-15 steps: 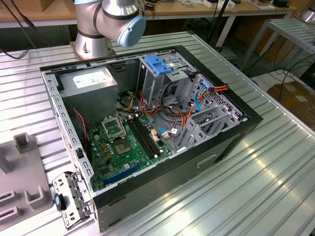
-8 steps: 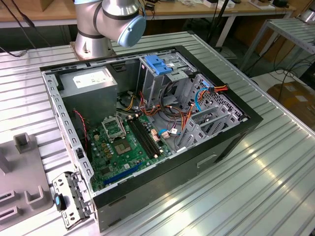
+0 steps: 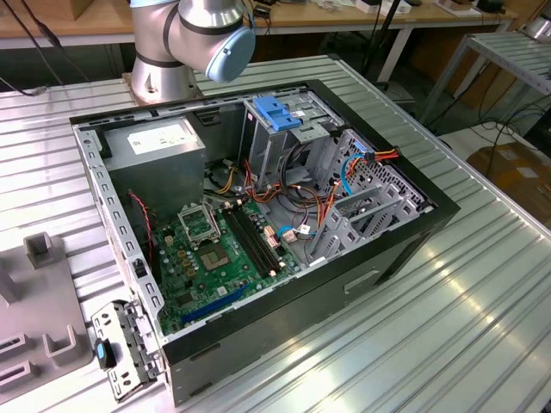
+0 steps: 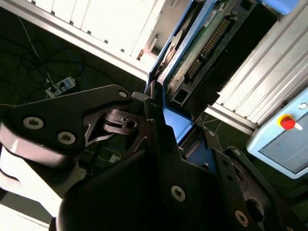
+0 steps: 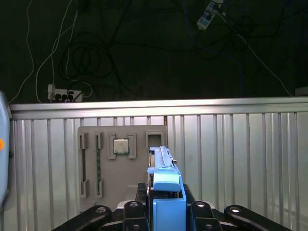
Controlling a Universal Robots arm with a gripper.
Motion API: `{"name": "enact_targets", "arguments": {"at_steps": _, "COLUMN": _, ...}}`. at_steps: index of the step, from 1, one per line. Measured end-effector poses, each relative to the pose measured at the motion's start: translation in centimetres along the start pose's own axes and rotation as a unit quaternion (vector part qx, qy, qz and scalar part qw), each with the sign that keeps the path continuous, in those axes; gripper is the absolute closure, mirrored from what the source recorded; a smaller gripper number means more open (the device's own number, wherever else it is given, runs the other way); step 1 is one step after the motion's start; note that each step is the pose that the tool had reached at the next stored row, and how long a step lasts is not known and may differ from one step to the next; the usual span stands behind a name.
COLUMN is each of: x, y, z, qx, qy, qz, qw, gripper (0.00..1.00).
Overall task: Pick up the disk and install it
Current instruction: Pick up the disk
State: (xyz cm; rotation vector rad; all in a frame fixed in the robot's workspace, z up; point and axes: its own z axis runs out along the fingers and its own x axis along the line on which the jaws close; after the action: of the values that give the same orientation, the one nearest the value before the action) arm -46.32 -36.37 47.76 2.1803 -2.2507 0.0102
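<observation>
held disk in open air, cables crowd cage

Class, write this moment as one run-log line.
gripper: shut on disk | install: not yet done | case: open

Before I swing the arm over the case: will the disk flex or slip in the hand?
Probably stiff: the disk looks like a solid slab with a circuit board face. The hand grips its smooth blue plastic rails, so it might slip if jolted.
</observation>
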Motion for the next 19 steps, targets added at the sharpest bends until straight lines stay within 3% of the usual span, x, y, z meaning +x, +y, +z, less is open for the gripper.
{"name": "enact_targets", "arguments": {"at_steps": 13, "x": 0.01, "y": 0.0, "z": -1.48, "qx": -0.0001, "qy": -0.0002, "qz": 0.0, "qw": 1.0, "gripper": 0.63}}
{"name": "enact_targets", "arguments": {"at_steps": 19, "x": 0.03, "y": 0.0, "z": -3.03, "qx": -0.0003, "qy": -0.0002, "qz": 0.0, "qw": 1.0, "gripper": 0.63}}
